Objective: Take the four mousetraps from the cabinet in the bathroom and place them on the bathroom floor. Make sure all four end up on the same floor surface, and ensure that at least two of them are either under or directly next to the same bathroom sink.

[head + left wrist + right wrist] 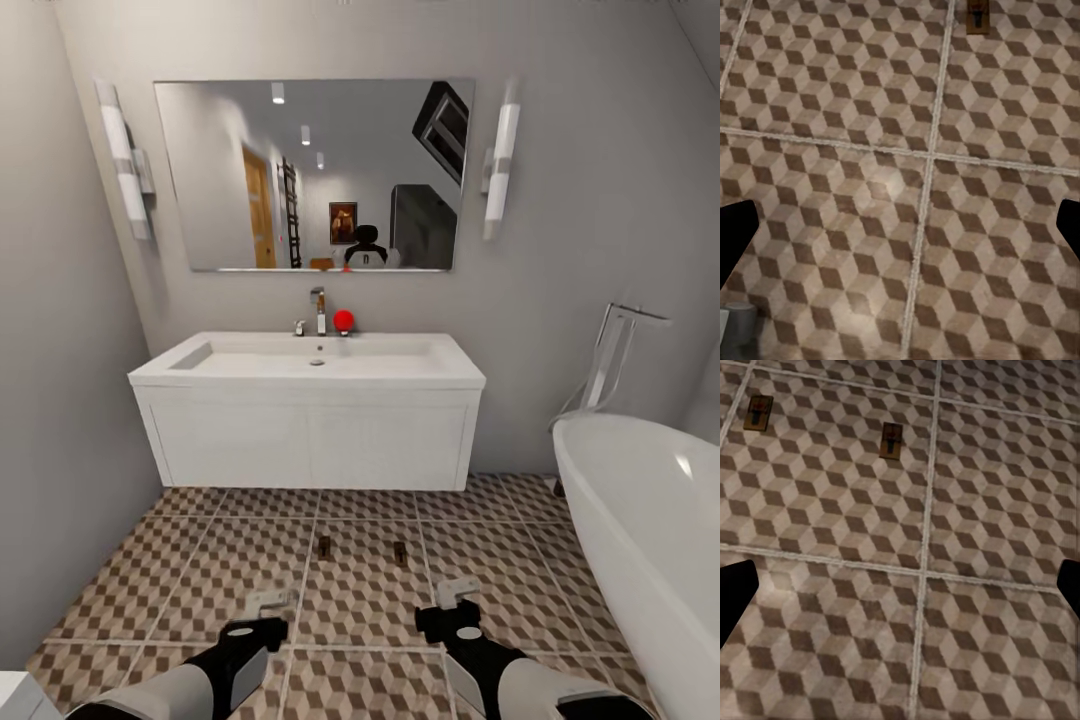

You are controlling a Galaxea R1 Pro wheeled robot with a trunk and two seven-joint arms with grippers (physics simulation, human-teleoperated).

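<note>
Two mousetraps (pixel 323 546) (pixel 400 553) lie flat on the cube-patterned bathroom floor (pixel 230 570), a short way in front of the white sink vanity (pixel 310 440). The right wrist view has both traps (pixel 759 412) (pixel 892 438) ahead of my right gripper (pixel 900 596). One trap (pixel 976 16) sits ahead of my left gripper (pixel 900 236). Both grippers (pixel 268 603) (pixel 458 592) hang low over the tiles, open, with nothing between the fingers. The cabinet is in view.
A white bathtub (pixel 640 520) with a floor-standing tap (pixel 610 360) fills the right side. A grey wall (pixel 60 420) closes the left. A mirror (pixel 315 175) hangs above the sink, with a red ball (pixel 343 320) beside the faucet. A white object (pixel 15 695) is at the lower left corner.
</note>
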